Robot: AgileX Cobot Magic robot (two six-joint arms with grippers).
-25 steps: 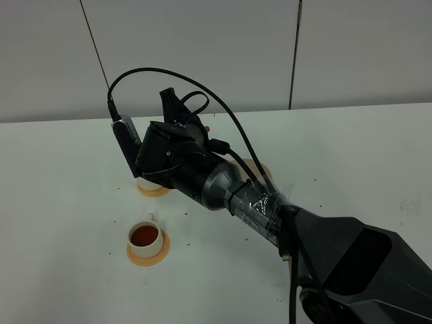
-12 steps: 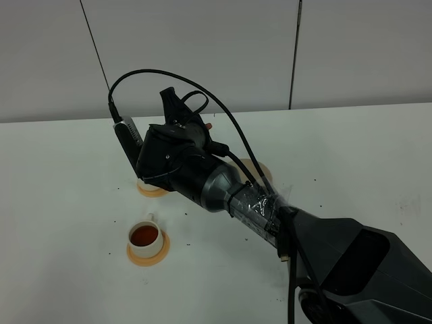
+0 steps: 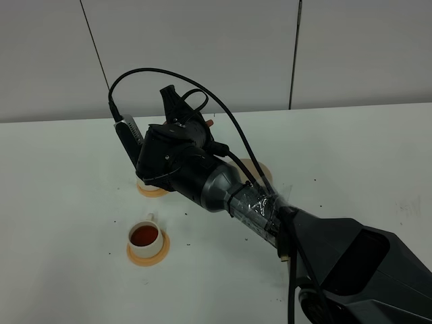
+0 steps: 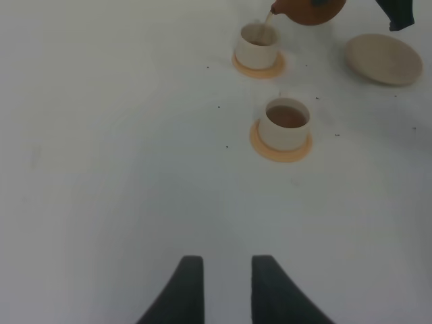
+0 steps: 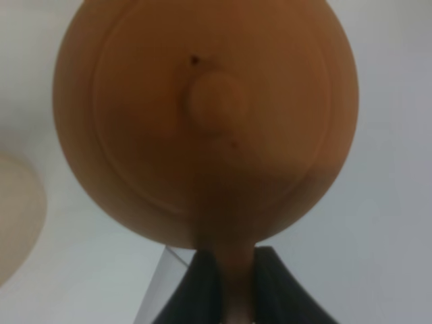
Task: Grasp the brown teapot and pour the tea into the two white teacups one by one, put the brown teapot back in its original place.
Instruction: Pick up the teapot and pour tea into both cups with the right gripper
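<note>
Squat reddish-brown teapot (image 5: 206,128) (knobbed lid (image 5: 216,101)), tilted over 1 teacup (image 4: 256,46)

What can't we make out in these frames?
- Exterior high: the right arm hides most of the far teacup and the brown teapot.
- Left wrist: teapot cut off by the top edge.
- Right wrist: blurred teapot fills the view; spout not visible.

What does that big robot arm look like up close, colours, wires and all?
The right arm is black and angular, then a rounded dark grey section, with shiny clear tape at the joint and black cables looping over it. The left gripper has two black tapered fingers.
</note>
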